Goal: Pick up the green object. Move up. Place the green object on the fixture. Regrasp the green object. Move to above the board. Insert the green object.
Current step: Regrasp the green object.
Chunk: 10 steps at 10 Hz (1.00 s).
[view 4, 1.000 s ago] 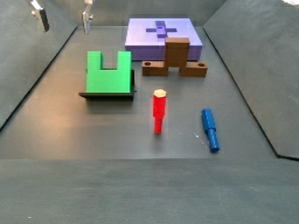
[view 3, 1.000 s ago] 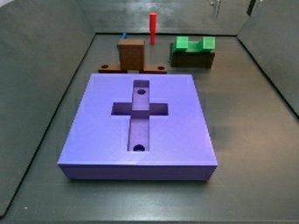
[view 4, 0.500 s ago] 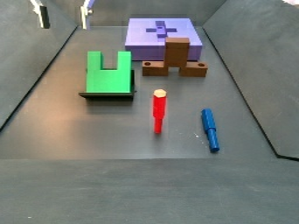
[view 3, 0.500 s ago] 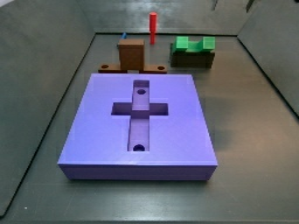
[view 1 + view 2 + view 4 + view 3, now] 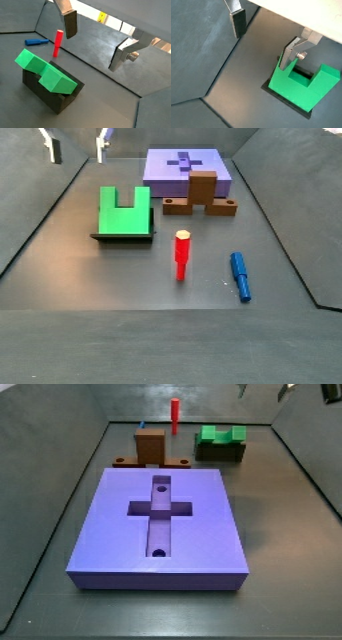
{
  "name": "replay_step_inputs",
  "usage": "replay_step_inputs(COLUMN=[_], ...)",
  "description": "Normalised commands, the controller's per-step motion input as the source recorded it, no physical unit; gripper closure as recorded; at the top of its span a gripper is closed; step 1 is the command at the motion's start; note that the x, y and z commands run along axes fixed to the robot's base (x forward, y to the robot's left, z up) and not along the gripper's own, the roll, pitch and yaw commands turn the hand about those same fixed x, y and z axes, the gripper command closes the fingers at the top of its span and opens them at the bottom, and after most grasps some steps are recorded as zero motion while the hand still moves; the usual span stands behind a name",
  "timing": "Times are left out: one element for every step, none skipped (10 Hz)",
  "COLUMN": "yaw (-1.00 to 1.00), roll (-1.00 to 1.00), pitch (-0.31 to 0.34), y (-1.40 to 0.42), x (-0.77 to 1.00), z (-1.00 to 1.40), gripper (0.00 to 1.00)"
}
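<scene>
I am holding my gripper (image 5: 97,42) spread wide and empty, high above the floor. The green object (image 5: 124,209) is sitting below and off to one side of my fingers (image 5: 291,53), already resting on the dark fixture (image 5: 50,97), so pick-up and placing look done. Regrasping, carrying to the board (image 5: 160,524) and inserting remain. Compared with a second ago, I am drifting slightly sideways; nothing else is moving.
</scene>
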Motion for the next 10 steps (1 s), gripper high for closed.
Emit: replay_step_inputs(yaw=[0.00,0.00,0.00,0.00,0.00,0.00,0.00,0.00,0.00,0.00], roll=[0.94,0.82,0.62,0.36,0.17,0.09,0.10,0.03,0.06,0.18], pitch=[0.023,0.117,0.134,0.057,0.000,0.000,0.000,0.000,0.000,0.000], y=[-0.17,-0.15,-0.08,-0.04,0.00,0.00,0.00,0.00,0.00,-0.12], x=[0.00,0.00,0.00,0.00,0.00,0.00,0.00,0.00,0.00,0.00], z=[-0.26,-0.25,-0.18,-0.12,-0.06,-0.10,-0.11,-0.11,-0.11,-0.16], gripper=[0.00,0.00,0.00,0.00,0.00,0.00,0.00,0.00,0.00,0.00])
